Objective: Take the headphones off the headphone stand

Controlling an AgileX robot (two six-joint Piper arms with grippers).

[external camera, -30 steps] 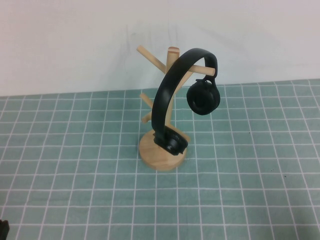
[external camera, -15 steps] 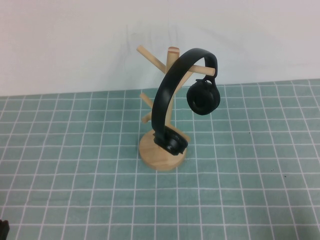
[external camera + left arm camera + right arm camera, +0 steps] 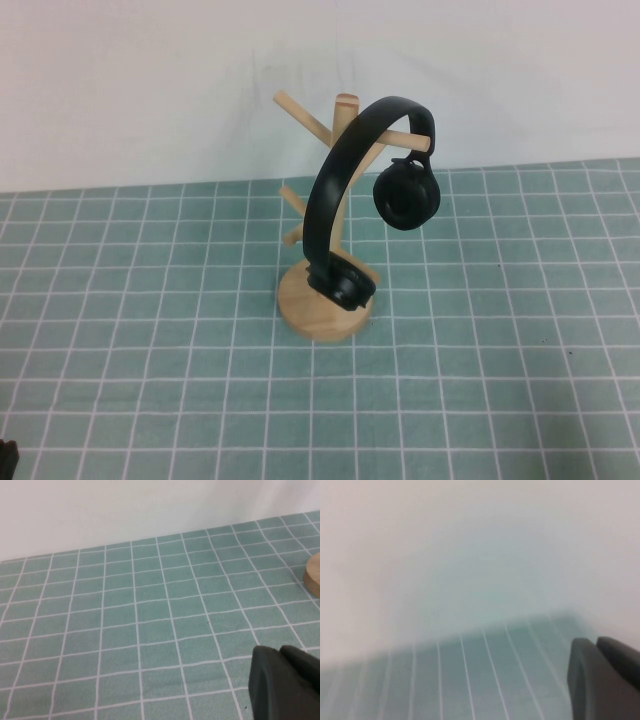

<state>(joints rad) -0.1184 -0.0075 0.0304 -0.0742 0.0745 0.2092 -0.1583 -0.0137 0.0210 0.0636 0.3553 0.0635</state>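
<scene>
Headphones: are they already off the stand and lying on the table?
No, the headphones hang by their headband over a peg of the headphone stand.

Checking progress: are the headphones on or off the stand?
On: the headphones hang by their headband over a peg of the upright headphone stand.

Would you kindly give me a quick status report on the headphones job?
Left end effector parked low, near table edge. Right end effector shut, clear of stand. Headphones hang on stand, untouched. Nothing in the way.
</scene>
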